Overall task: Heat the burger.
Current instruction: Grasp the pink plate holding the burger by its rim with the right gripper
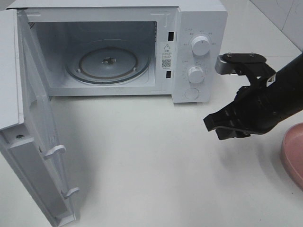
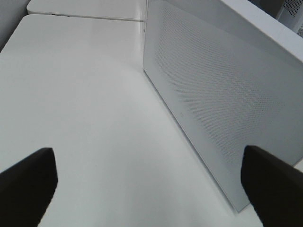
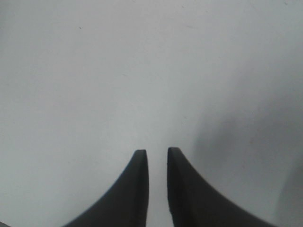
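The burger is out of view in all three views. The white microwave [image 1: 199, 28] stands at the back with its door [image 1: 40, 142] swung wide to the left. Its glass turntable [image 1: 109, 64] is bare. My right gripper [image 1: 211, 124] hovers over the table in front of the microwave's control panel, pointing left. In the right wrist view the right gripper [image 3: 157, 153] shows a narrow gap between its fingers, with only bare table beneath. My left gripper [image 2: 151, 189] is wide open and empty, well above the table beside the microwave's perforated side wall [image 2: 222, 94].
A shallow pink plate [image 1: 294, 153] pokes in at the right edge, just on the near side of my right arm. Two knobs [image 1: 200, 46] and a round button sit on the microwave's front panel. The open door blocks the left side of the table [image 1: 151, 165].
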Action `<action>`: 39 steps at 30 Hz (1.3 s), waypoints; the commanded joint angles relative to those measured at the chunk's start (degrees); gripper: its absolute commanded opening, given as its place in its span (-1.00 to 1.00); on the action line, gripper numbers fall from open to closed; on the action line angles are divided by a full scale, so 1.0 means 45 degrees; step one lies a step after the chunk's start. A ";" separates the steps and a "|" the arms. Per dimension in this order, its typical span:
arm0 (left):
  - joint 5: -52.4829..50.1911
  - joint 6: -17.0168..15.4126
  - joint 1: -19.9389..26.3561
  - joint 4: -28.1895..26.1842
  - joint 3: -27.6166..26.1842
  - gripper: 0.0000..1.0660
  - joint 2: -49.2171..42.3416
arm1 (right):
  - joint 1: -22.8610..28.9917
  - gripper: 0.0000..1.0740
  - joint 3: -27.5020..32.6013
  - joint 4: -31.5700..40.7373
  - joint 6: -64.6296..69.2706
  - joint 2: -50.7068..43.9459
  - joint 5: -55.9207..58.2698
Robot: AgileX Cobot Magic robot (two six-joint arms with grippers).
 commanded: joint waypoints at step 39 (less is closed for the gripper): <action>-0.0166 0.0013 0.0013 -0.0051 0.0051 0.83 -0.0229 | -0.3514 0.68 0.0000 -0.5755 0.3845 0.1362 0.2317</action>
